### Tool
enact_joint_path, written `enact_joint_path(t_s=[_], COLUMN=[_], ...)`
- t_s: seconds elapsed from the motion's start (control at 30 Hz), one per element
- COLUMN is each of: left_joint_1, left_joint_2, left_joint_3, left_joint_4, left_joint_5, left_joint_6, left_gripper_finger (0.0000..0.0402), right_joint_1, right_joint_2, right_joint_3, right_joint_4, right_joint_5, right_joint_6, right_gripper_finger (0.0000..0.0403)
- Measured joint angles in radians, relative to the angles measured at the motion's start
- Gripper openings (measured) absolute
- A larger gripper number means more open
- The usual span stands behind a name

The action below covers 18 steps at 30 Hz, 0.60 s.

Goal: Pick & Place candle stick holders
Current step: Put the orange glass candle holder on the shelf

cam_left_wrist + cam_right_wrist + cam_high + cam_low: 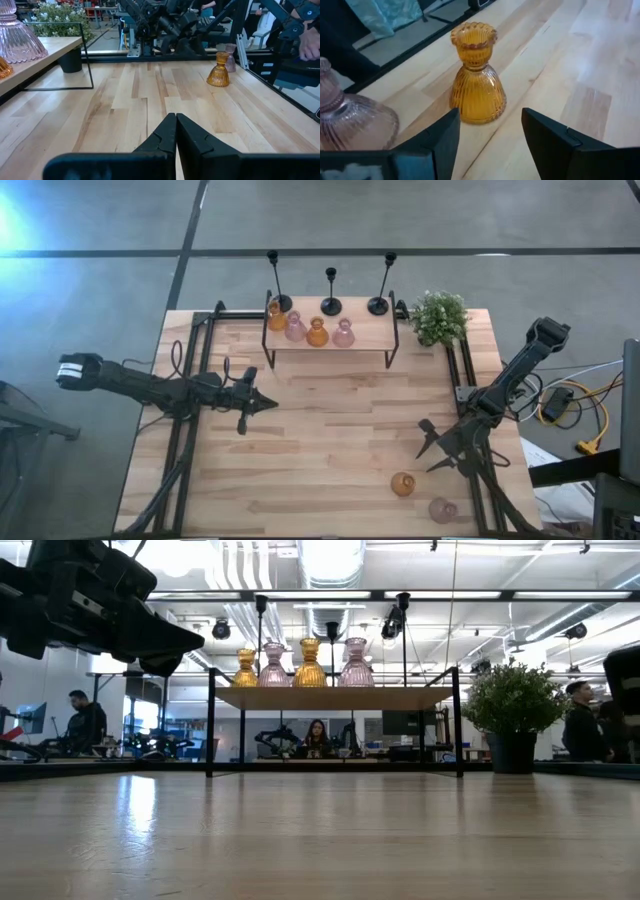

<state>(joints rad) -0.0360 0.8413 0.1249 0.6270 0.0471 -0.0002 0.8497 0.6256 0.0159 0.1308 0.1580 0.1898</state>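
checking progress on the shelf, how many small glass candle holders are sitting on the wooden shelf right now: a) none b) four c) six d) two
b: four small glass holders stand in a row on the wooden shelf, while one amber glass holder and one pink glass holder sit on the table near the open right gripper.

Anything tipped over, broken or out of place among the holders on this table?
Nothing is tipped or damaged. Two glass holders, the amber holder and the pink holder, stand upright on the bare table near its front right corner, apart from the four on the shelf. The open right gripper hovers near them.
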Motion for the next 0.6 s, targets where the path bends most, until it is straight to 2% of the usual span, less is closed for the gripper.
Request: enact_joint_path(t_s=[0.13,0.33,0.6], left_joint_1=[0.000,0.000,0.000], left_joint_2=[0.000,0.000,0.000], left_joint_3=[0.000,0.000,0.000], left_joint_4=[0.000,0.000,0.000], left_joint_5=[0.000,0.000,0.000], left_joint_6=[0.000,0.000,0.000], left_gripper_finger=[0.0012,0.0012,0.0012], right_joint_1=[0.000,0.000,0.001], right_joint_2=[0.027,0.148,0.326], right_joint_3=[0.034,0.066,0.084], right_joint_4=[0.000,0.021,0.199], right_joint_5=[-0.001,-0.017,-0.053], right_joint_6=[-0.052,-0.078,-0.080], right_gripper_finger=[0.0206,0.0206,0.0206])
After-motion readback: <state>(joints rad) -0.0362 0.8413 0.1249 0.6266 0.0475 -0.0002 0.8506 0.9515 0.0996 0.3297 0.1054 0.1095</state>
